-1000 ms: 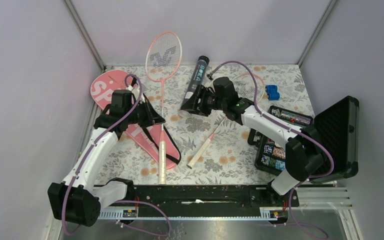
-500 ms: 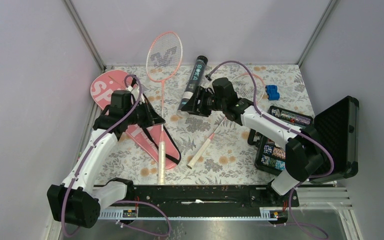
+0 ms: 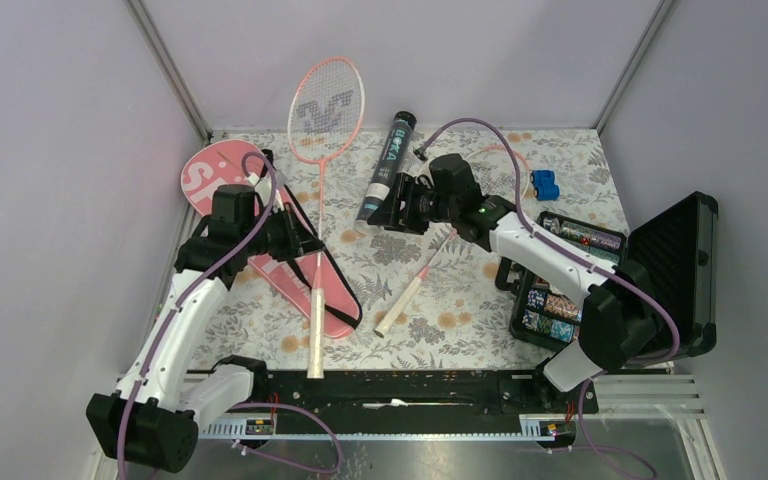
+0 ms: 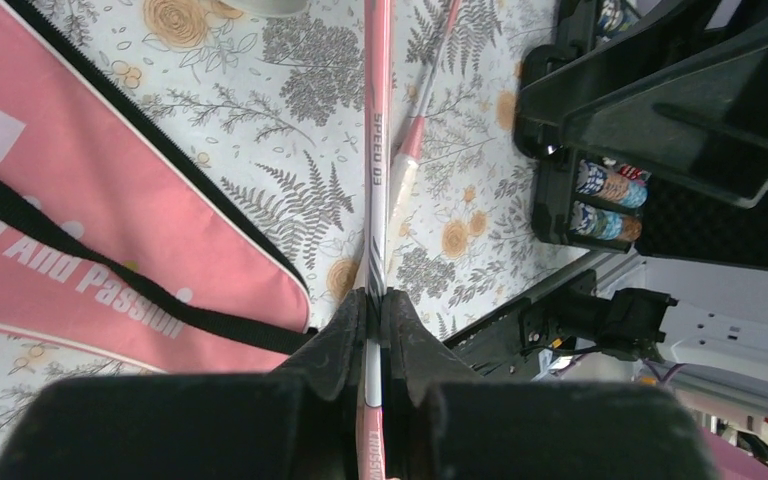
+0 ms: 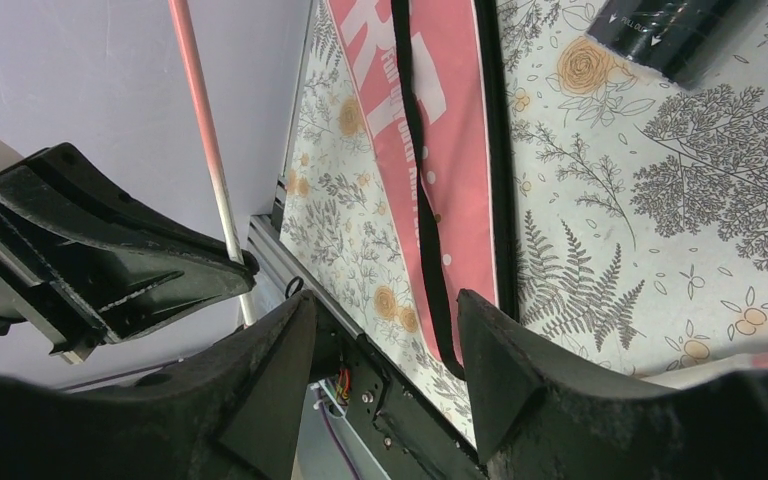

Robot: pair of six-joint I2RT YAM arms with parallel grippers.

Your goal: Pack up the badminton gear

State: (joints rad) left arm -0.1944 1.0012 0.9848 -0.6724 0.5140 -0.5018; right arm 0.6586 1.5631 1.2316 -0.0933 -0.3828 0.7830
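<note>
You're bagging a racket: left jaws pinch its shaft beside the pink bag, right jaws spread empty by the black tube; next, pass it to the right jaws

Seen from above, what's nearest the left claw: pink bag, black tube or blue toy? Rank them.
From the left gripper:
1. pink bag, right by it, left side.
2. black tube, centre back.
3. blue toy, far right.

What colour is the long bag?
The bag is pink with white writing; the left wrist view shows it best.
</note>
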